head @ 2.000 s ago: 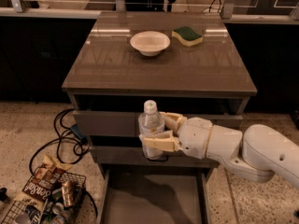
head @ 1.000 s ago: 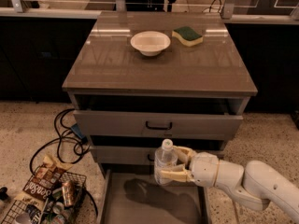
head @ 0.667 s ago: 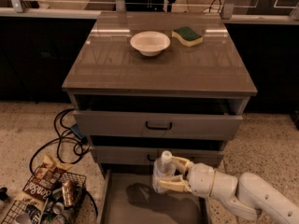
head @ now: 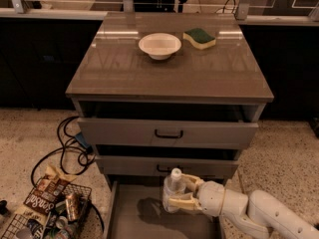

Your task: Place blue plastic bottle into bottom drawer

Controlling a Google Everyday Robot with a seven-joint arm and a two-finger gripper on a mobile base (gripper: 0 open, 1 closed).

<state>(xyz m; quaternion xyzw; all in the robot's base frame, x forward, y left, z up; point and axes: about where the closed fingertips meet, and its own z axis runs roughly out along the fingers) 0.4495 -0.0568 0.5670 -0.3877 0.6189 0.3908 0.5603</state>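
Note:
The blue plastic bottle [head: 174, 190], clear with a white cap, stands upright in my gripper [head: 180, 193], whose cream fingers [head: 182, 202] are shut around its body. It hangs over the open bottom drawer [head: 144, 218], a wide grey tray pulled out at the foot of the cabinet, near its back right part. The bottle's base sits low inside the drawer; I cannot tell whether it touches the floor. My white arm [head: 259, 213] reaches in from the lower right.
The two upper drawers [head: 167, 132] with dark handles stand slightly ajar. A white bowl [head: 160, 45] and a green-yellow sponge [head: 199, 38] lie on the cabinet top. Cables [head: 70, 148] and a wire basket of snacks and cans [head: 45, 213] lie on the floor at left.
My gripper has lowered the bottle from in front of the top drawer down into the bottom drawer, and the arm has dropped with it.

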